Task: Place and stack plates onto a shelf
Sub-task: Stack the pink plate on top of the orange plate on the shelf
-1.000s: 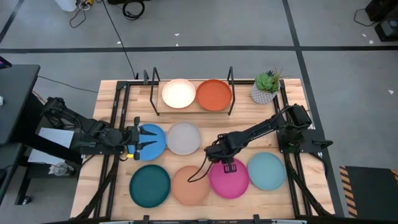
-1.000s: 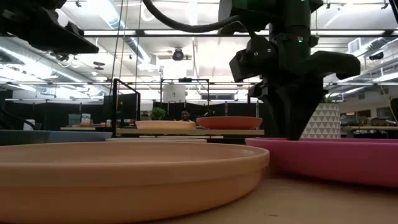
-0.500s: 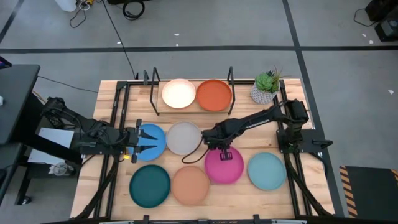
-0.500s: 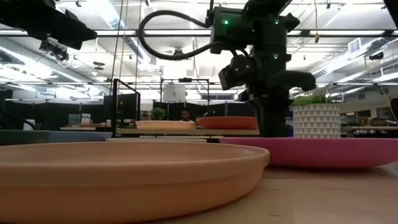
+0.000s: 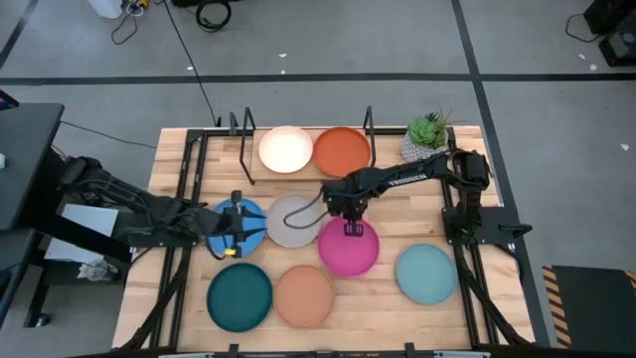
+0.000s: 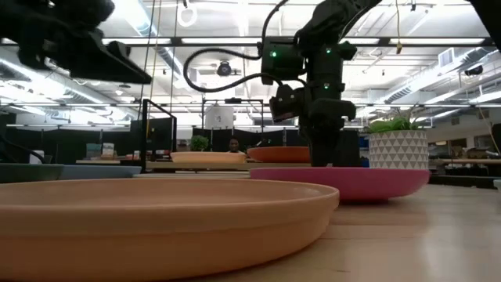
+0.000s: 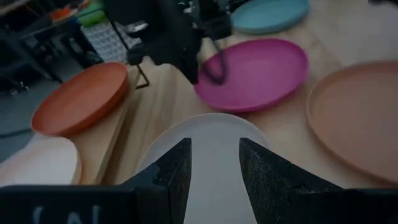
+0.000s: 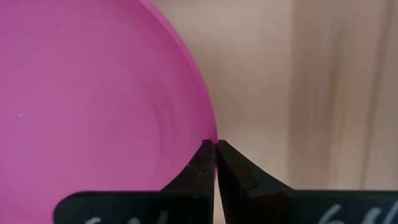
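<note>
Pink plate (image 5: 349, 247) sliding toward shelf (image 5: 308, 166), right gripper (image 5: 350, 228) pinching rim; left gripper (image 5: 238, 225) gaping over blue plate (image 5: 241, 225).

The brand name TROSSEN can be read on the right arm in the high view.

right pincer (image 8: 215, 147) clamped on pink plate (image 8: 87, 106) rim, above wooden tabletop (image 8: 292, 81)
</note>
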`<control>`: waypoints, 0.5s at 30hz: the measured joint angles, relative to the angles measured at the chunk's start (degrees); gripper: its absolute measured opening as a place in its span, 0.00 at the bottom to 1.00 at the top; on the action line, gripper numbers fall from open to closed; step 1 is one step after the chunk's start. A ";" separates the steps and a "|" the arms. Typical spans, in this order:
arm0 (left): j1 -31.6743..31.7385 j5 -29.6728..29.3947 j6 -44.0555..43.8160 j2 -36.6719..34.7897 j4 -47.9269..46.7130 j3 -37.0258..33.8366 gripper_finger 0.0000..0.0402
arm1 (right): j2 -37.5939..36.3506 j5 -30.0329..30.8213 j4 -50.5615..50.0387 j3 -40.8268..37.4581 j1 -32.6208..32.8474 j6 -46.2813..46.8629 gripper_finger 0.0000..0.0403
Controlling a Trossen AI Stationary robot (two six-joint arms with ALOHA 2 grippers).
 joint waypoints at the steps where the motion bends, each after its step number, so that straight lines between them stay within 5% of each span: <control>1: 0.74 1.04 1.64 1.47 1.55 0.01 0.35 | 0.00 -0.52 -0.01 0.00 -0.62 -0.34 0.02; 6: 4.05 3.07 7.08 8.75 7.48 0.09 0.35 | 0.00 -1.71 -0.34 0.00 -2.52 -1.58 0.02; 15: 7.72 9.05 7.03 19.84 3.34 9.58 0.35 | 0.00 -1.71 -0.64 -0.03 -3.45 -1.37 0.02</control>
